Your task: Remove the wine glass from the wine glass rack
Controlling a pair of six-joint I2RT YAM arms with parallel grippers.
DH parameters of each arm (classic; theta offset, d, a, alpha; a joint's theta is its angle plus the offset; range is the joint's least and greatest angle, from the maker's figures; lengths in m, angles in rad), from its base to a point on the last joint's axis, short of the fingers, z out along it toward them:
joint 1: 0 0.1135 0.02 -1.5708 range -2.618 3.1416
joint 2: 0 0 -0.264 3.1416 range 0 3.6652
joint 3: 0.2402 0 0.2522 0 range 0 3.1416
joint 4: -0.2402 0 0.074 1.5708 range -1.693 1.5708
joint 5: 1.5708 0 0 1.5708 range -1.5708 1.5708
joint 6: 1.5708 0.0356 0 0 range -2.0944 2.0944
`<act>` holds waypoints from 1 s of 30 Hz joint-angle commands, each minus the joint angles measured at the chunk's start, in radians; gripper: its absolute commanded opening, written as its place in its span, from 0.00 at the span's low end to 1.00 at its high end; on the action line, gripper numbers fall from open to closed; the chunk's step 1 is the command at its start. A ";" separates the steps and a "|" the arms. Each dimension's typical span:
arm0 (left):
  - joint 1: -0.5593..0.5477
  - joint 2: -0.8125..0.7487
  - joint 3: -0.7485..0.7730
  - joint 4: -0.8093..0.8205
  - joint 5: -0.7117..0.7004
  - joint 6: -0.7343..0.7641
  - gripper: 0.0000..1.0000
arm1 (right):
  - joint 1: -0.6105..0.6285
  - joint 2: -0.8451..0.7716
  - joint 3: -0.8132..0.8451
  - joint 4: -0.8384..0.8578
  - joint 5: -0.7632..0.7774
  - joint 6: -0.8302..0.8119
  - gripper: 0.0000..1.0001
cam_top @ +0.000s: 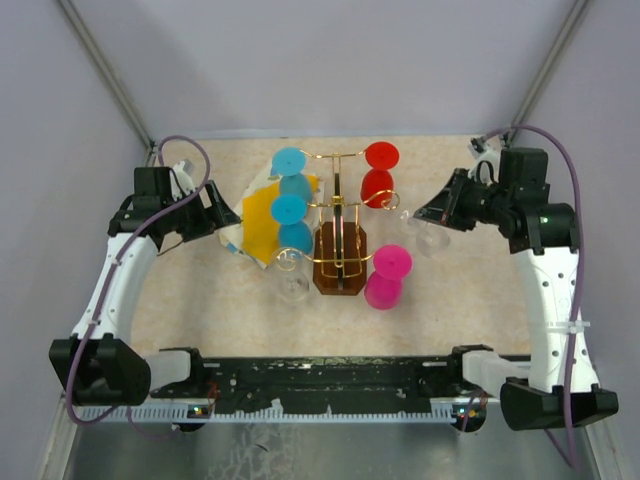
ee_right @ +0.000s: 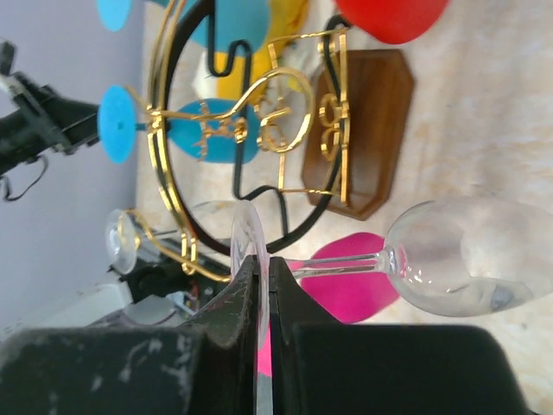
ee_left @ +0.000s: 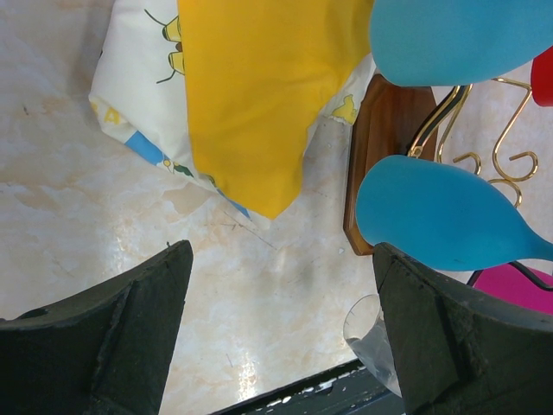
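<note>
With right fingers [ee_right: 244,298] clamped on the foot of the clear wine glass [ee_right: 467,259], held sideways beside the gold wire rack with dark wooden base [ee_right: 363,130], and left fingers [ee_left: 130,328] spread wide and empty, beware bowl weight twisting it loose.

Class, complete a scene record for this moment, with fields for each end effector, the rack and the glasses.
Left end effector: open, empty, beside the cloth
Right end effector: shut on the clear wine glass by its foot
Rack: upright, mid-table
Other glasses there: two blue glasses, red glass, pink glass, second clear glass
</note>
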 commanded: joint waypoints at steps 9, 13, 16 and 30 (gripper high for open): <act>0.002 -0.019 -0.009 -0.015 0.002 0.030 0.91 | -0.014 0.089 0.162 -0.124 0.543 -0.108 0.00; 0.002 -0.016 -0.013 -0.004 0.008 0.031 0.91 | -0.015 0.151 0.191 -0.129 0.728 -0.121 0.00; 0.001 -0.014 -0.018 0.008 0.018 0.025 0.91 | -0.014 0.209 0.212 -0.126 0.867 -0.138 0.00; 0.003 -0.012 -0.047 0.039 0.046 0.018 0.91 | 0.007 0.527 0.289 -0.060 1.416 -0.290 0.00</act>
